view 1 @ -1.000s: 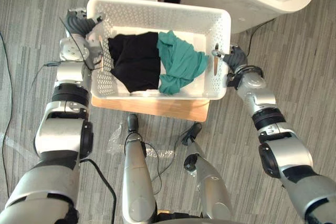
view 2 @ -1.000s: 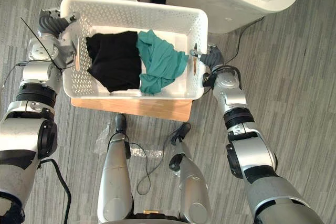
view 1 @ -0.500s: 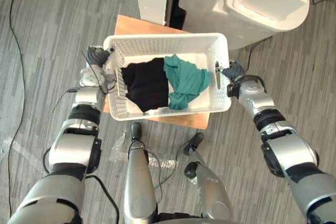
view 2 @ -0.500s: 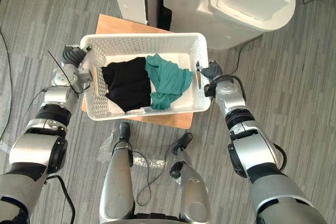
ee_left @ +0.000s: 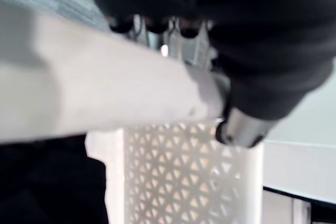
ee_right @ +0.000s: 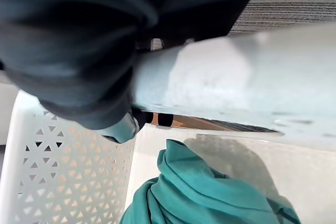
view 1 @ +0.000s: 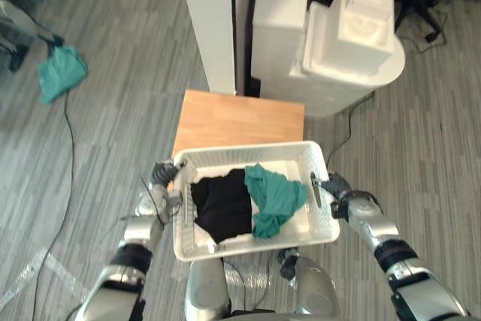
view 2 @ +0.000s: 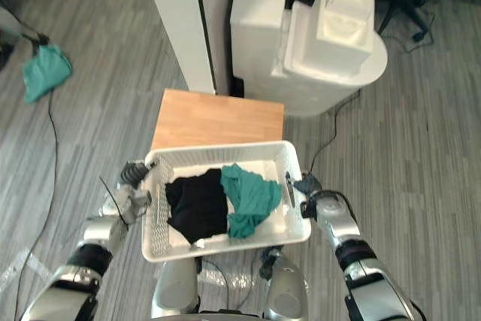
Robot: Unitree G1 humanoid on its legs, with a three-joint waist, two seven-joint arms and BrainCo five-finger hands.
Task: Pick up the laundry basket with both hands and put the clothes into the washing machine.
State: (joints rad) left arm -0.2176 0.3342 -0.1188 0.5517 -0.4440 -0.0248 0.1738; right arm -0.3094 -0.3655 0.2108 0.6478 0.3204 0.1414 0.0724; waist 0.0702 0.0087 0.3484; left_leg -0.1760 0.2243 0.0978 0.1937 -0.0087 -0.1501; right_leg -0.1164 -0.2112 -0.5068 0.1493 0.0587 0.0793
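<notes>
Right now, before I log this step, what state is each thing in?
laundry basket: level, gripped at both end handles.
left hand: shut on the basket's handle.
right hand: shut on the opposite handle.
black garment: crumpled in the basket.
teal garment: bunched beside it, in the basket.
washing machine: lid state cannot be told.

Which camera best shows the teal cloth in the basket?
The left eye view: the whole crumpled teal cloth shows in the white perforated basket. The right eye view matches; the right wrist view catches part.
</notes>
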